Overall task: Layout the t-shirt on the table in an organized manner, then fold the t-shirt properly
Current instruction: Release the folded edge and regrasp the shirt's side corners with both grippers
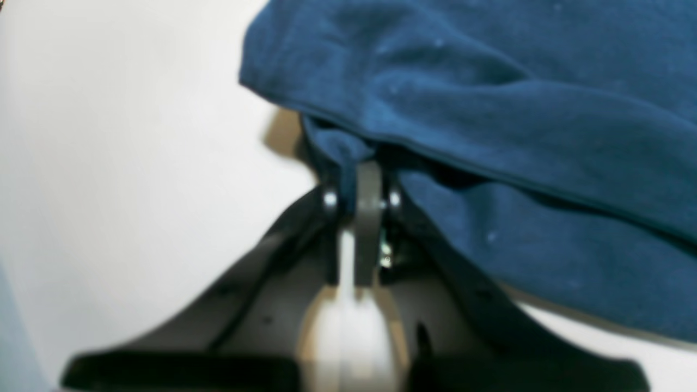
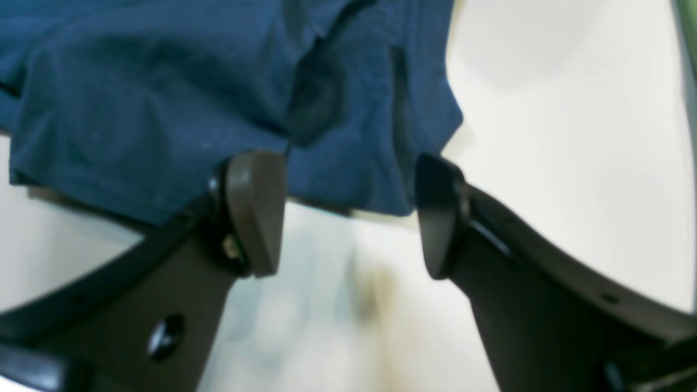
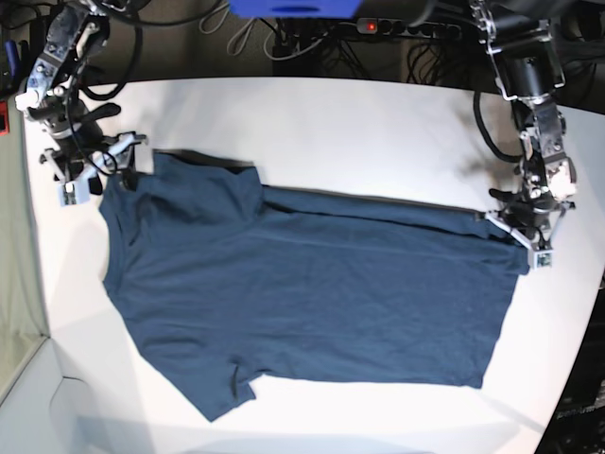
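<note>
The navy-blue t-shirt is spread fairly flat across the white tabletop. The left tool is seen closed tight, and a fold of the shirt's edge appears to be pinched between its fingertips, though the wrist view is blurred. The right tool is held wide apart, nothing gripped; a sleeve edge lies just ahead of and between its fingers.
</note>
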Tool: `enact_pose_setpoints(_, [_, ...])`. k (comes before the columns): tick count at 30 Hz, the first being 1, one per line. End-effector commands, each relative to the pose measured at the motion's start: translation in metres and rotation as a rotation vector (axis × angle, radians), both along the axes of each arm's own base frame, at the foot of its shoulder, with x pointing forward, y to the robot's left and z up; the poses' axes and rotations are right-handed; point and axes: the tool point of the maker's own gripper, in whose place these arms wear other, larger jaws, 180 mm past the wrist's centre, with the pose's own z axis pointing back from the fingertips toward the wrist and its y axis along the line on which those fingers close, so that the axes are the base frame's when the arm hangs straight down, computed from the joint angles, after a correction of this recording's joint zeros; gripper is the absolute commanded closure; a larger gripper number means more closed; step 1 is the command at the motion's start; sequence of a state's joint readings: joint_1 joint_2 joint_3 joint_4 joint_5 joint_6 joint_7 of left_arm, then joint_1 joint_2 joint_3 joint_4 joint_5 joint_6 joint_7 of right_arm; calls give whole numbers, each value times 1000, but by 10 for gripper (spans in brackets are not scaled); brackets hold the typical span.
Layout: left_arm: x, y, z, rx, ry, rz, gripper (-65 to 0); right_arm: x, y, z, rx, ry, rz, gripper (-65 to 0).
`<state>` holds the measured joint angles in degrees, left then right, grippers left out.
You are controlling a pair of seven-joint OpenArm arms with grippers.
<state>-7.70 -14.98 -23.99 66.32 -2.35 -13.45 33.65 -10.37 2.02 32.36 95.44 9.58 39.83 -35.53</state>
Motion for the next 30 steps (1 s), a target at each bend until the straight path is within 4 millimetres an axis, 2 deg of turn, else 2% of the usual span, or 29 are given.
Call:
enact_pose_setpoints(1, [11, 11, 19, 30, -52, 3, -1, 13, -6, 13, -8, -55, 4, -383])
enact_pose_setpoints(5, [10, 13, 20, 34, -50, 3, -1, 14, -17, 0, 0, -16, -2, -383])
enact_pose_setpoints(11, [9, 13, 19, 36, -47, 3, -1, 23, -25, -6, 11, -4, -10, -383])
enact_pose_setpoints(25, [6, 14, 13, 31, -33, 6, -1, 2, -29, -25, 14, 62, -12, -379])
enact_pose_setpoints(27, [6, 14, 13, 31, -31, 6, -1, -1, -28, -32, 27, 81, -15, -364])
enact_pose_setpoints(30, [5, 14, 12, 31, -30, 6, -1, -4, -28, -45, 51, 112, -24, -277])
